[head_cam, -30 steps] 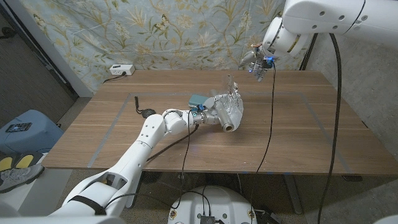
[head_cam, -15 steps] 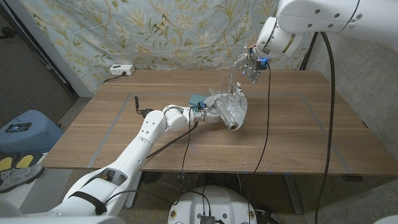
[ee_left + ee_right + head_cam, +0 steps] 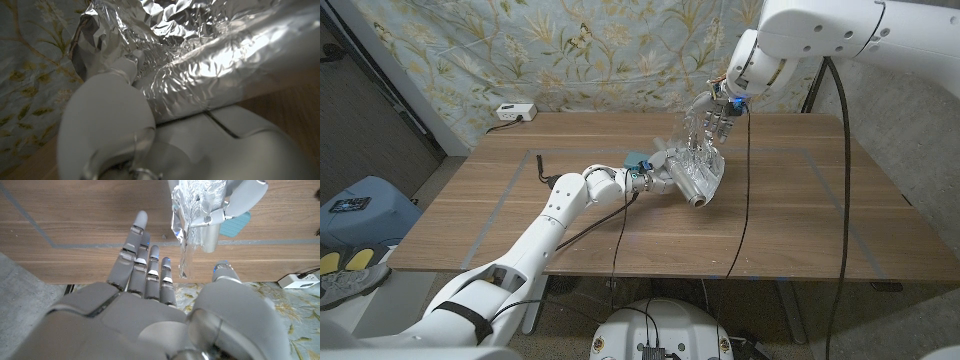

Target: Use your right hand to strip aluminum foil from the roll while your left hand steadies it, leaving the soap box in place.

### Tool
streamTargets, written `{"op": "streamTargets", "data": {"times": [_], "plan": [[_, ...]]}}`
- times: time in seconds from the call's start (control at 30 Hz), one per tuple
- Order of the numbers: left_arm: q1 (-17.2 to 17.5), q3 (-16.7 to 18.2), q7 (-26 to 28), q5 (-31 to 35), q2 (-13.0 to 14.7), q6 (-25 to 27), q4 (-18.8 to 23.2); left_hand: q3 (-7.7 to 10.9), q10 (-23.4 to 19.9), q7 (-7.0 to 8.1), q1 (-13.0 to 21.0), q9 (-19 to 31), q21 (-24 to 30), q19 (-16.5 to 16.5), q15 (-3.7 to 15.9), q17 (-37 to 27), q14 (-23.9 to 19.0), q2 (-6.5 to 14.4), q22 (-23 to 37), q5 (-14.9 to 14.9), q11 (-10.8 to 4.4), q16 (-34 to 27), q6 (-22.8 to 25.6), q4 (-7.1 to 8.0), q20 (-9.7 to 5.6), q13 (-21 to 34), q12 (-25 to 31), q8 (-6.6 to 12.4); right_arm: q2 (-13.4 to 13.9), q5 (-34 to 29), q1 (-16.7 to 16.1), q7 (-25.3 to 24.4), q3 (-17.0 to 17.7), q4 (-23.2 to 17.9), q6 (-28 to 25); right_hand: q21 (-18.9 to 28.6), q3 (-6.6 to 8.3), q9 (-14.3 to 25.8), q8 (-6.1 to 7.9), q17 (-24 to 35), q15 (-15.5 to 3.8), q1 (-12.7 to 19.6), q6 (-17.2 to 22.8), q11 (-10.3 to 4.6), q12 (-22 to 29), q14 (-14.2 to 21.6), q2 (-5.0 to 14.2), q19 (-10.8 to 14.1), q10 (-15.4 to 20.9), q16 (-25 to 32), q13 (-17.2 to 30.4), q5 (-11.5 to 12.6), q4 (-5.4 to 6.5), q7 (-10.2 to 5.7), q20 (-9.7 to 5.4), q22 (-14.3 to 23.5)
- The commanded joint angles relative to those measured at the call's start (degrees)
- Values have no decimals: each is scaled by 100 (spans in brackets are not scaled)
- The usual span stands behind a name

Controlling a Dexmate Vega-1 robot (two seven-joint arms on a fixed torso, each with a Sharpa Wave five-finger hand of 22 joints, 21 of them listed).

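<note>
Head view: foil roll lies near bench centre, crumpled sheet standing up from it. Left robot hand grips the roll from 9 o'clock. Teal soap box sits at 10 o'clock of the roll, just beside that hand. Right robot hand hovers at 12 o'clock, fingers spread apart, holding nothing; foil strip just beside them.

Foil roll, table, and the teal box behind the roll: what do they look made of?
Foil roll: thin metal foil, bright and mirror-like, with fine crinkles and hard glints in the left wrist view; a loose sheet stands up from it.
Table: wood or wood-look laminate, matte brown, with visible grain.
Teal box: mostly hidden; plain teal surface, possibly plastic or card, can't tell.
</note>
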State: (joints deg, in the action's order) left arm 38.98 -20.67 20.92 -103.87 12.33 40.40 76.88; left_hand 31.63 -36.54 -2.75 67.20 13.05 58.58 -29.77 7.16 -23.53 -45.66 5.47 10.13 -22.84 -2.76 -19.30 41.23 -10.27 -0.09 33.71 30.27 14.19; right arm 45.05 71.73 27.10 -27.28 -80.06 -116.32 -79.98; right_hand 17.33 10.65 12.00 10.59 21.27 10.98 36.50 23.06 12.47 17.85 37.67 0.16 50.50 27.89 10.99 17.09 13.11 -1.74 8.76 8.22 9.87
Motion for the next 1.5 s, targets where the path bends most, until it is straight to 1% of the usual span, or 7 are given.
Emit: {"op": "streamTargets", "data": {"times": [0.03,0.47,0.7,0.93,1.17,1.37,1.5], "plan": [[-32,18,-116,94,-7,40,-37,43,10,-6,150,3,57,22,0,-38,7,126,20,-34,3,-1,14,7,22,29,-38,-29,-203,-909,-292,1105,126,331,0,-34,-40,8,10,-8,11,-2,-87,0,-34,-46,-73,-27,-44,1,13,66,-7,358,33,16],[-20,22,-268,180,-3,75,-4,67,52,-20,173,10,75,50,-3,-62,33,122,20,-42,31,8,-8,19,24,54,-60,-64,-360,-937,-467,882,125,543,0,-82,-20,-3,39,-53,-43,113,-191,3,-94,51,35,46,-33,97,28,155,-59,357,-45,22],[23,5,-389,262,13,56,74,95,65,-34,203,16,83,72,-3,-59,46,119,20,-52,32,22,-34,10,28,67,-70,-86,-392,-544,-494,128,61,498,0,-132,262,15,182,-128,-341,765,49,-4,-70,428,546,375,332,308,128,97,-412,365,-304,32],[121,9,-415,248,47,56,208,126,82,-44,242,28,94,96,-4,-65,43,127,20,-63,62,25,-57,4,40,81,-83,-102,-474,-3,-362,-700,-208,506,0,-127,469,44,239,46,-730,1378,447,-18,106,833,784,686,753,594,286,-116,-726,369,-600,47],[213,19,-422,190,78,24,318,151,76,-39,268,38,108,102,-14,-74,44,122,20,-74,64,27,-60,2,42,94,-87,-110,-563,520,-162,-1384,-503,549,0,55,633,134,326,499,-1284,2139,1080,-406,711,1410,852,1161,1457,1014,608,-215,-829,331,-1042,92],[263,8,-433,144,113,9,370,154,98,-47,278,39,120,102,-18,-77,45,113,20,-77,59,29,-67,6,40,103,-99,-120,-635,715,-88,-1673,-635,591,0,196,713,205,399,722,-1571,2486,1423,-634,1017,1748,890,1391,1723,1200,789,-236,-821,291,-1252,119],[266,-3,-438,101,142,36,363,155,122,-41,287,41,132,108,-21,-77,44,102,20,-80,71,32,-129,11,31,114,-113,-152,-711,833,-33,-1955,-751,638,0,299,762,253,458,816,-1751,2719,1650,-815,1223,2002,882,1535,1940,1300,901,-247,-835,143,-1395,135]]}}
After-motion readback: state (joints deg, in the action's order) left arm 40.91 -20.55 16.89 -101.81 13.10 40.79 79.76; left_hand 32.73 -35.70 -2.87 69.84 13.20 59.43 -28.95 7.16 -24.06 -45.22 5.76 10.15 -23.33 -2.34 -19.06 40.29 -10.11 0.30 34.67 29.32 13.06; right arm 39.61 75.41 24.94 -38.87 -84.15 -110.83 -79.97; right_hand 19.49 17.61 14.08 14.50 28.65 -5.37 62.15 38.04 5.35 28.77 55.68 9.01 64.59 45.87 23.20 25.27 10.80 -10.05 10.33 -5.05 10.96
